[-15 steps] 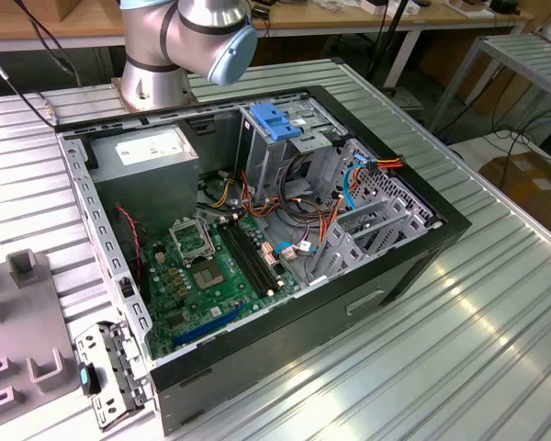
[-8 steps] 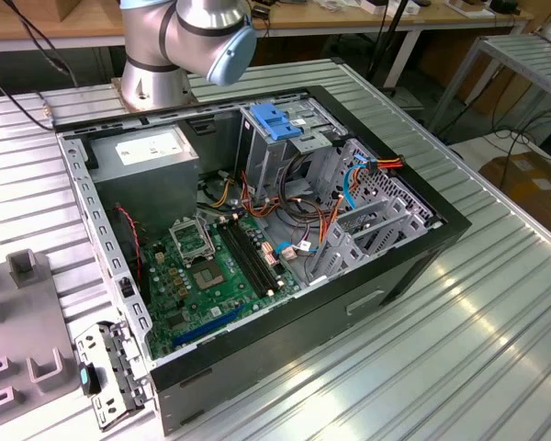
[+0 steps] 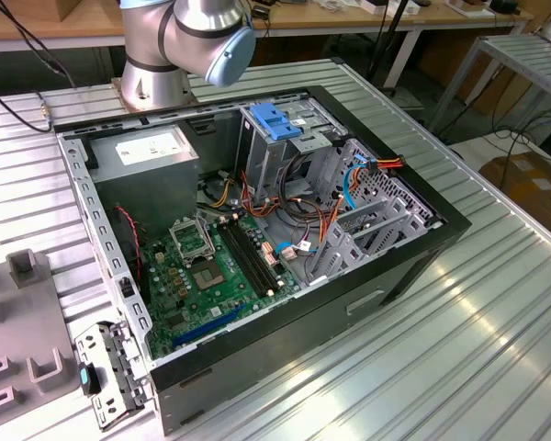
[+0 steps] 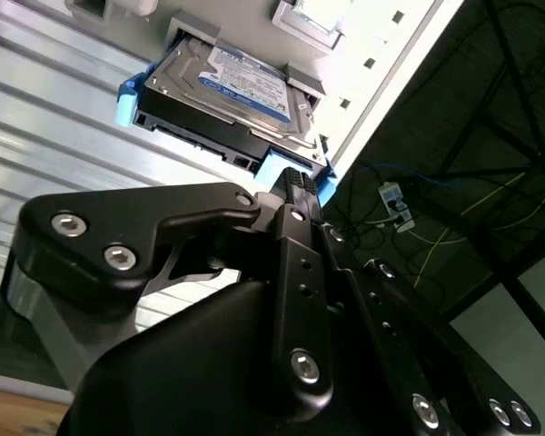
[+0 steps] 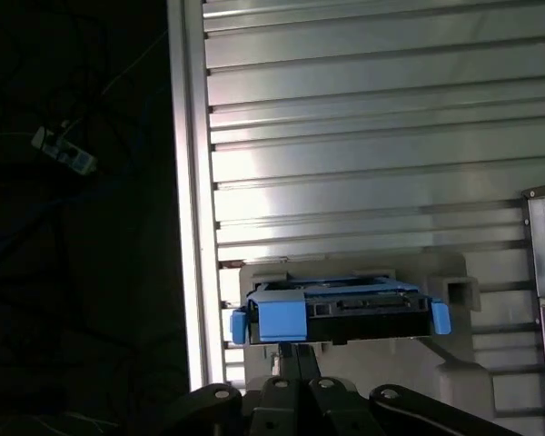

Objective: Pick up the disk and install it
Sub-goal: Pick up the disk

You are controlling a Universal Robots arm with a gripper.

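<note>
The disk [image 4: 241, 86] is a silver-grey drive with a white-and-blue label and blue rails, standing upright in a grey holder [image 5: 454, 363] on the ribbed metal table, close to the table's edge. In the first wrist view the disk [image 5: 345, 309] shows end-on, with a blue rail end at each side. My gripper [image 4: 295, 182] is black and sits right at the disk's near blue end, touching it or nearly so. In the first wrist view the gripper [image 5: 295, 350] comes up just under the disk's end face.
In the exterior view an open computer case [image 3: 422, 239] lies on the table, with a metal drive cage topped by a blue latch [image 3: 275, 119], a grey power supply box [image 3: 151, 152], a motherboard [image 3: 202, 276] and loose cables. The arm's base [image 3: 188, 46] stands behind it. Grey fixtures [image 3: 18, 312] sit at that view's left.
</note>
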